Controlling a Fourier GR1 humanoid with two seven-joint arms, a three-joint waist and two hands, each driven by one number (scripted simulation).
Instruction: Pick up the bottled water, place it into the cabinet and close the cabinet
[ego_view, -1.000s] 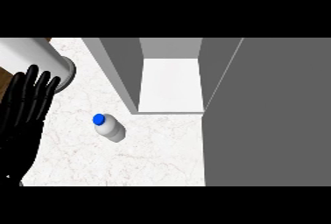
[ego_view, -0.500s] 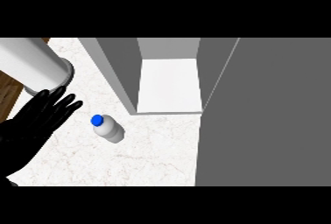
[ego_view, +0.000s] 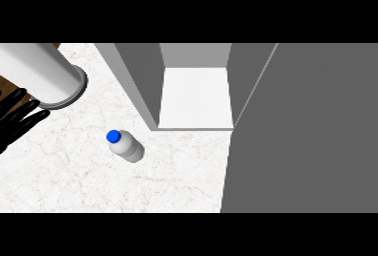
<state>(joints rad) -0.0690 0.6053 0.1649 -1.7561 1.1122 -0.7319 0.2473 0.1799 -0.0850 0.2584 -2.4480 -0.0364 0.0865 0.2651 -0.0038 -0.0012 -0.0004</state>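
We look down on a white marbled tabletop (ego_view: 74, 185) with an open cabinet (ego_view: 140, 80) at the back. Its pale shelf (ego_view: 196, 97) is bare, and its grey door (ego_view: 310, 130) fills the right side. The bottled water (ego_view: 127, 147) sits on the tabletop in front of the cabinet's left wall and appears upright. Its blue cap (ego_view: 114, 136) faces us, and its long axis runs from the cap at upper left to the base at lower right. At the left edge, below the white forearm (ego_view: 37, 72), we see the left hand (ego_view: 15, 117). Its fingers are straight, spread, holding nothing, and well apart from the bottle.
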